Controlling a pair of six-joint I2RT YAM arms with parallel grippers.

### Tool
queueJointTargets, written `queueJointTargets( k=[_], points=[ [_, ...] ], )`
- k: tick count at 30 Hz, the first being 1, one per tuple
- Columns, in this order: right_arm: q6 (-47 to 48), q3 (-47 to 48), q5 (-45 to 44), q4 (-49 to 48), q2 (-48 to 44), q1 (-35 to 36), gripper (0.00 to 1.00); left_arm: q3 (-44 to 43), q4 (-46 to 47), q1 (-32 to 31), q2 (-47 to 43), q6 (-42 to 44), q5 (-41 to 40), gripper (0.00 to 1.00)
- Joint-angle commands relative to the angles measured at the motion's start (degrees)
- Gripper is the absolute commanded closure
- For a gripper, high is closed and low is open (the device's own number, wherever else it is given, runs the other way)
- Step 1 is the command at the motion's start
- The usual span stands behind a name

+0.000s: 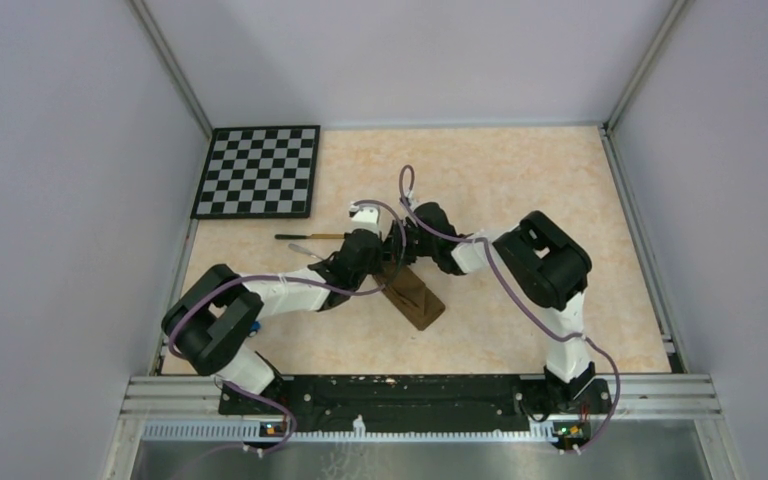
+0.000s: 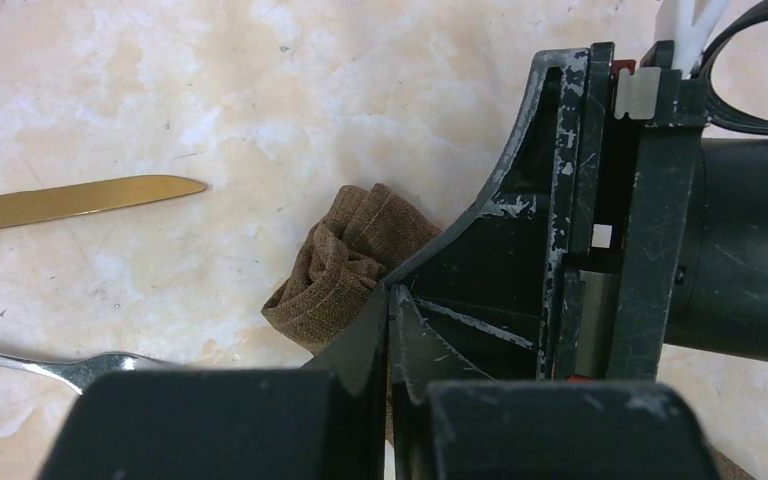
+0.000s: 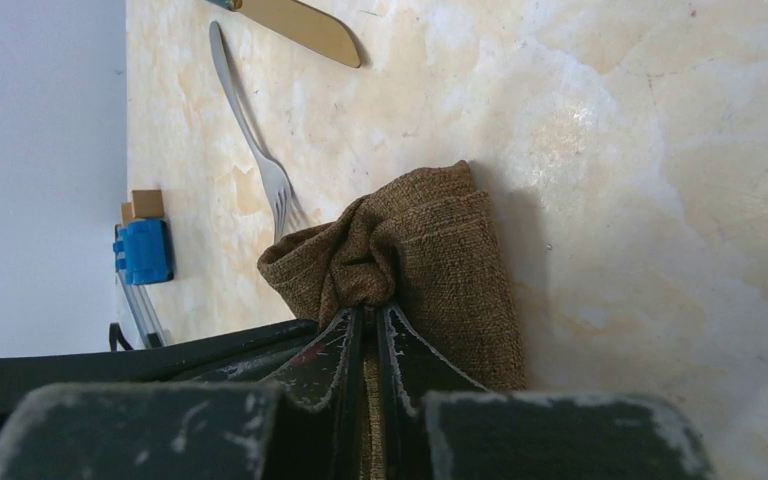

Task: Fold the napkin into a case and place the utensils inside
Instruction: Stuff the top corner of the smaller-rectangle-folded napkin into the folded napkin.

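Note:
The dark brown napkin (image 1: 418, 298) lies folded into a long narrow strip running diagonally at mid-table. Both grippers meet at its far end. My left gripper (image 1: 388, 262) is shut on the bunched cloth (image 2: 345, 262), with fabric pinched between its fingertips (image 2: 378, 310). My right gripper (image 1: 406, 252) is shut on the same end (image 3: 430, 250), and the cloth gathers at its fingertips (image 3: 400, 330). The gold-bladed knife (image 1: 310, 237) and the grey fork (image 1: 305, 252) lie on the table just left of the grippers. They also show in the left wrist view, knife (image 2: 80, 200) and fork (image 2: 70, 365).
A black-and-white checkerboard (image 1: 258, 170) lies at the far left corner. A small blue toy car (image 3: 145, 250) sits near the front edge, at the left. Grey walls enclose the table on three sides. The right gripper's body (image 2: 600, 220) is close against the left one.

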State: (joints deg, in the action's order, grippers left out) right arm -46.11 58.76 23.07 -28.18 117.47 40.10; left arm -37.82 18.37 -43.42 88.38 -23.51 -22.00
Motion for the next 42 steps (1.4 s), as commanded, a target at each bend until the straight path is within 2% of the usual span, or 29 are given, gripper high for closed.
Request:
queueJointTargets(
  k=[1, 3, 7, 10, 13, 18, 25, 35, 40, 42],
  points=[
    [3.5, -1.4, 0.8, 2.6, -2.3, 0.6, 0.86, -0.1, 1.1, 0.0, -1.5, -3.6, 3.4, 1.0],
    [3.1, -2.7, 2.8, 1.7, -3.6, -0.4, 0.82, -0.3, -2.6, 1.5, -2.5, -6.2, 4.9, 0.97],
    [2.7, -4.8, 6.0, 0.7, -6.1, -2.1, 0.73, 1.3, -8.2, 4.9, -8.5, -11.4, 9.2, 0.67],
    [2.6, -6.3, 7.9, 0.0, -8.0, -3.4, 0.71, 2.7, -12.5, 6.8, -14.7, -14.2, 11.0, 0.52],
    [2.9, -6.9, 8.8, 0.0, -9.7, -4.1, 0.7, 2.7, -16.6, 9.4, -17.9, -16.2, 13.4, 0.51],
    [2.8, -6.4, 8.9, 0.4, -11.1, -4.8, 0.69, 2.8, -18.1, 11.7, -16.4, -18.7, 15.7, 0.61],
    [3.0, -2.8, 8.7, 1.3, -8.5, -4.9, 0.69, 3.2, -16.0, 12.4, -10.7, -22.2, 17.4, 0.58],
    [2.7, 1.0, 8.0, 2.1, -4.3, -4.1, 0.68, 1.5, -15.7, 12.4, -8.0, -20.7, 19.1, 0.59],
    [3.0, 2.4, 7.1, 3.3, -3.1, -3.5, 0.71, 1.0, -15.8, 12.3, -8.6, -19.1, 19.1, 0.59],
    [2.8, 2.6, 7.1, 2.9, -2.7, -3.6, 0.79, 0.4, -16.0, 12.1, -8.6, -18.1, 18.9, 0.57]
  ],
)
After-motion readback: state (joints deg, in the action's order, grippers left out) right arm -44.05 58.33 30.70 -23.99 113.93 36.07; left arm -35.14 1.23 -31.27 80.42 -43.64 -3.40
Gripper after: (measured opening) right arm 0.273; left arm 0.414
